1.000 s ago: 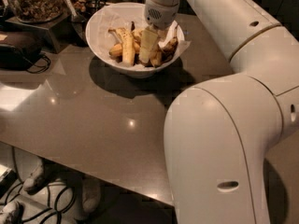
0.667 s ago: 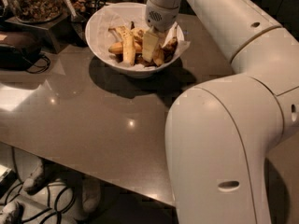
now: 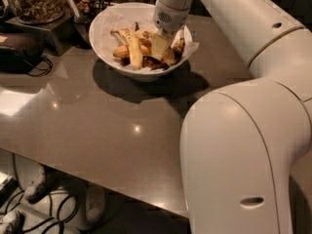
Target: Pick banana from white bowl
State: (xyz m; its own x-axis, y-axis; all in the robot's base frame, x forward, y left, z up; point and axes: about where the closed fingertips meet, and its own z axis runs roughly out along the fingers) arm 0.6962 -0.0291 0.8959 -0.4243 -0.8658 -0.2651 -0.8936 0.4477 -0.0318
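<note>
The white bowl stands at the back of the table, lined with crinkled white paper, and holds several bananas. My gripper reaches down into the right half of the bowl, among the fruit. A brown-mottled yellow banana lies right against its tip, partly hidden by it. I cannot tell whether the gripper holds it. A paler banana with a long stem lies to the left, with another yellow-brown one behind it. A thin dark banana rests by the right rim.
A jar of nuts on a grey stand and a dark pouch with a cable sit at the back left. My own arm fills the right side. Cables lie on the floor below the table's front edge.
The gripper has shifted very slightly right and down inside the bowl. The paler banana on the left has tilted slightly; the bowl has not visibly moved.
</note>
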